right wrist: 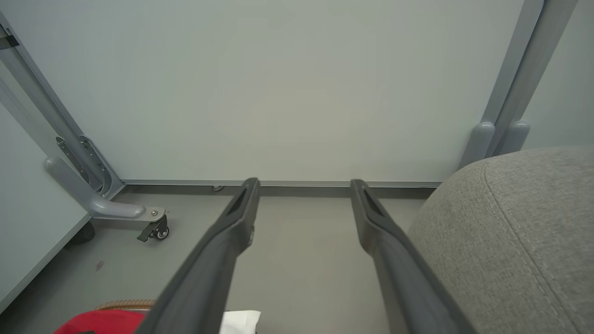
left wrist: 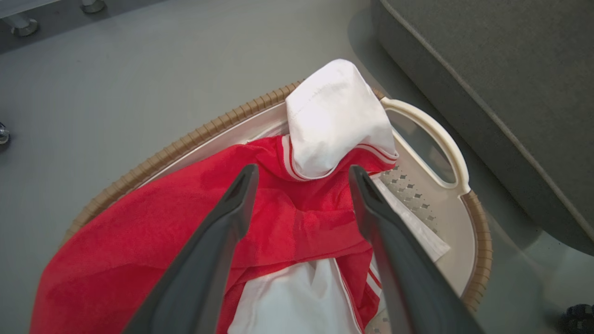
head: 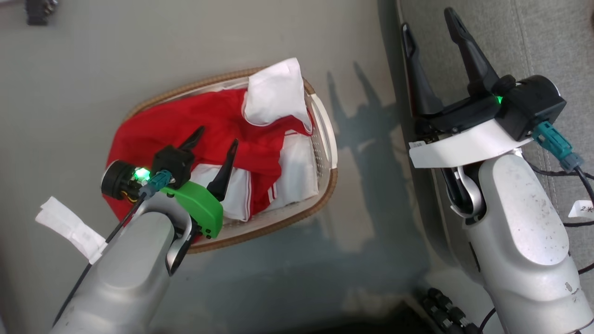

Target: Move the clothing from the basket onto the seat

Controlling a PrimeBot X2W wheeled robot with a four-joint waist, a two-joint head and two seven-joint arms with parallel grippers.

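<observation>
The grey woven seat point(head: 547, 41) runs down the robot's right side of the head view, its rounded edge and stitched seam close in the right wrist view point(right wrist: 510, 232). The pale grey floor point(head: 93, 69) spreads beside it. On that floor, near the seat but apart from it, stands the oval white basket point(head: 326, 139) with its brown woven rim and perforated wall. The clothing point(head: 185, 125), bright red with white stripes and white panels, lies inside the basket. It spills over the rim on the side away from the seat, and one white part is bunched up high against the far rim. The left gripper point(head: 218, 135) hangs directly over the garment, its two dark fingers spread wide and holding nothing. In the left wrist view point(left wrist: 302, 169) the fingertips frame a red fold just below the raised white part; whether they touch the fabric cannot be told. The right gripper point(head: 429, 18) is likewise wide apart and empty, poised over the seat's front edge, well clear of the basket. A small white tag point(head: 584, 208) on a black cable at the frame's right edge carries writing that begins with "2"; the rest is unreadable. A white label point(head: 417, 144) on the right wrist is too small to read.
</observation>
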